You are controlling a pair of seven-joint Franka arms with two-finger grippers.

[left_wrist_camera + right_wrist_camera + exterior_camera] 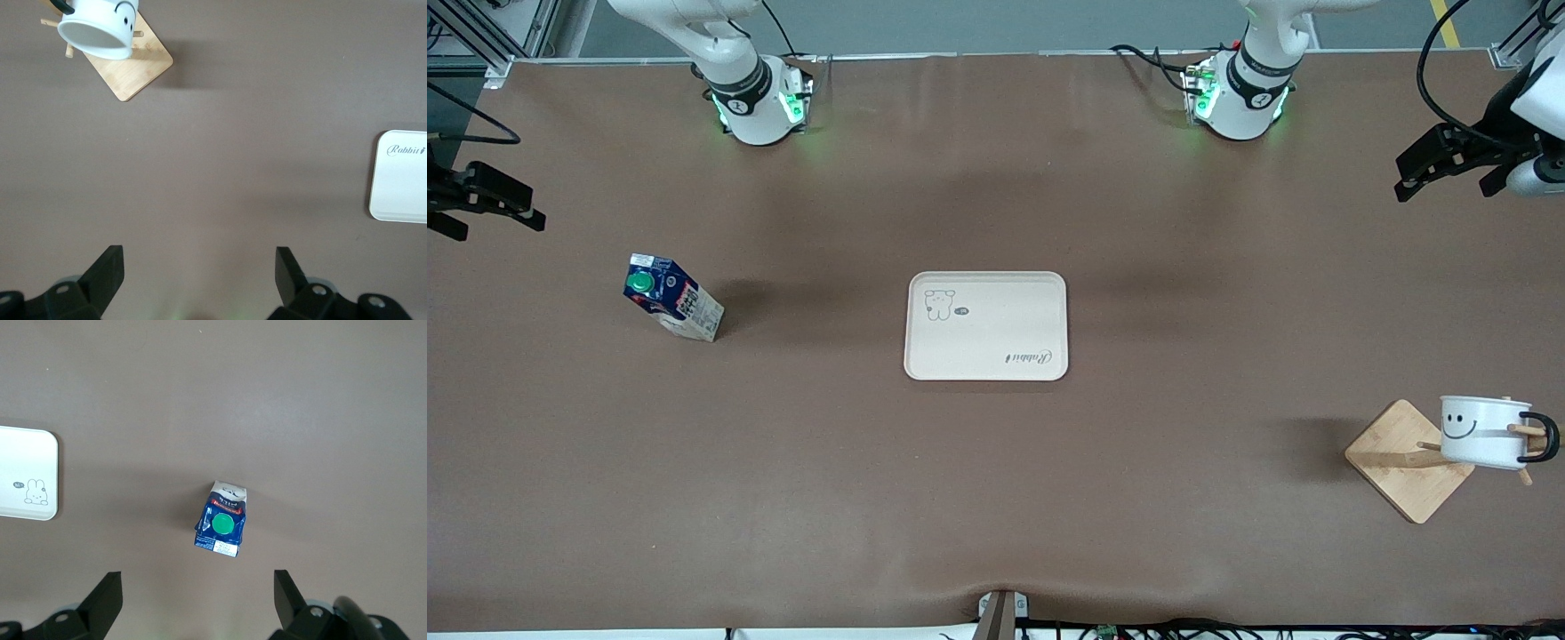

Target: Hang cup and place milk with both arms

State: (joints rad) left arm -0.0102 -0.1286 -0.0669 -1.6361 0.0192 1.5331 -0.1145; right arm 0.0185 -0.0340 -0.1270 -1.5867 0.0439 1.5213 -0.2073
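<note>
The white enamel cup (1483, 431) with its black smiley face hangs by its black handle on a peg of the wooden rack (1409, 460) — a square bamboo base with thin dowels — at the left arm's end of the table, while the dark blue gable-top milk carton (673, 298) with its round green cap stands on the smooth brown table (996, 498) toward the right arm's end. Between them lies a cream rectangular tray (986, 325) with rounded corners, nothing on it. The left gripper (1449, 160) hangs over its end of the table and the right gripper (480, 200) over the other end — both with fingers spread wide and holding nothing.
</note>
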